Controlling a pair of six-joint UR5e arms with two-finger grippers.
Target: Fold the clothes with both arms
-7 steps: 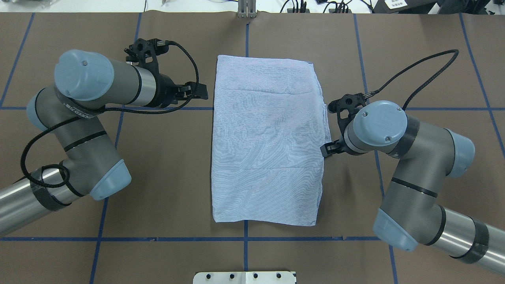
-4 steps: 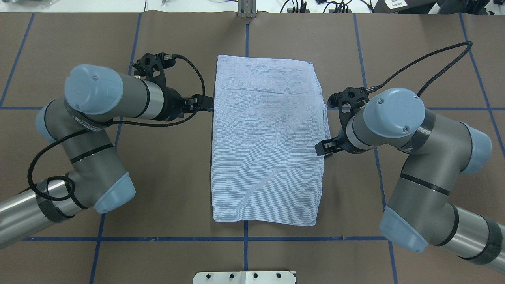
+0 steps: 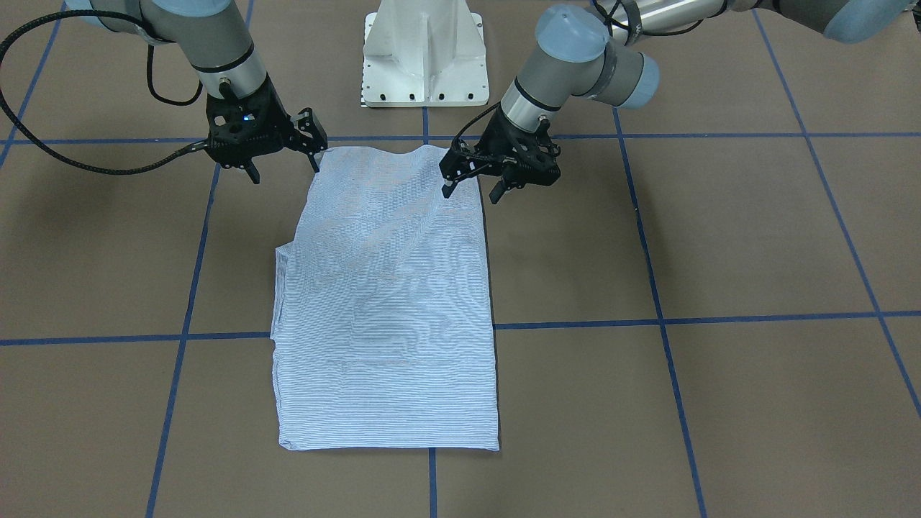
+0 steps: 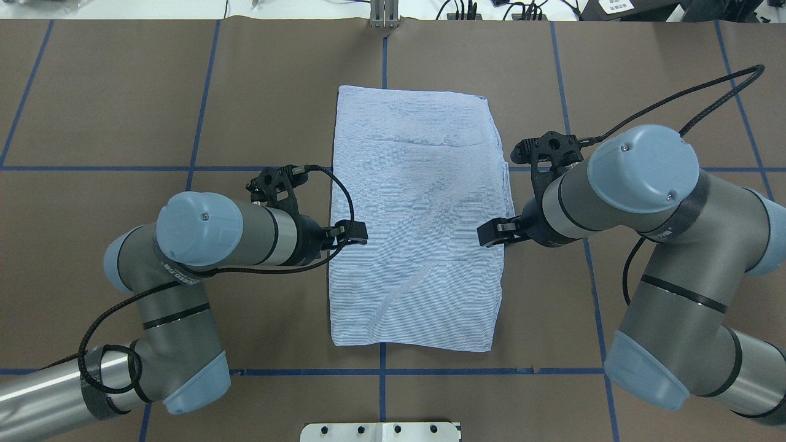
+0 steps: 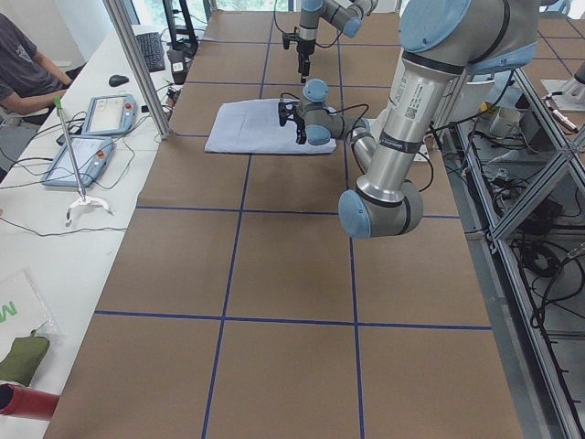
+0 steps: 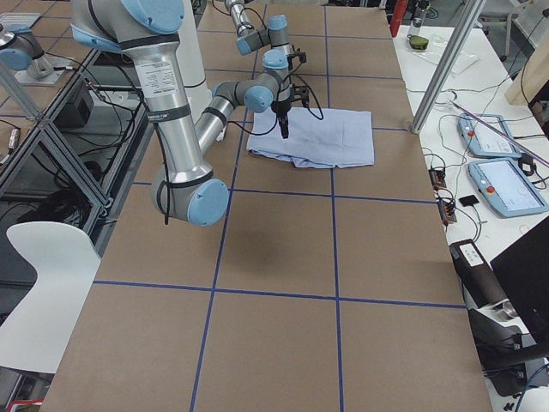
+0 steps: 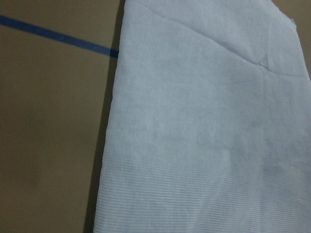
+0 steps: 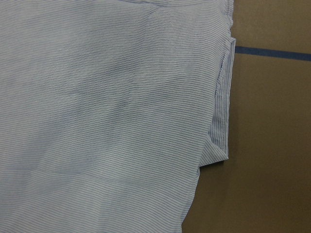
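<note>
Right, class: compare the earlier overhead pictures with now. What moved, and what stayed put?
The left arm swung its jaws toward the robot's side of the table and inward, along the striped shirt's left edge. The right arm nudged its jaws slightly inward at the right edge. Nothing was taken hold of; the shirt lies flat as before.

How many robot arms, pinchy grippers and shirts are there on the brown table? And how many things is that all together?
Robot arms: 2, the left arm and the right arm
Grippers: 2, the left gripper and the right gripper
Shirts: 1, the striped shirt
Total: 5
</note>
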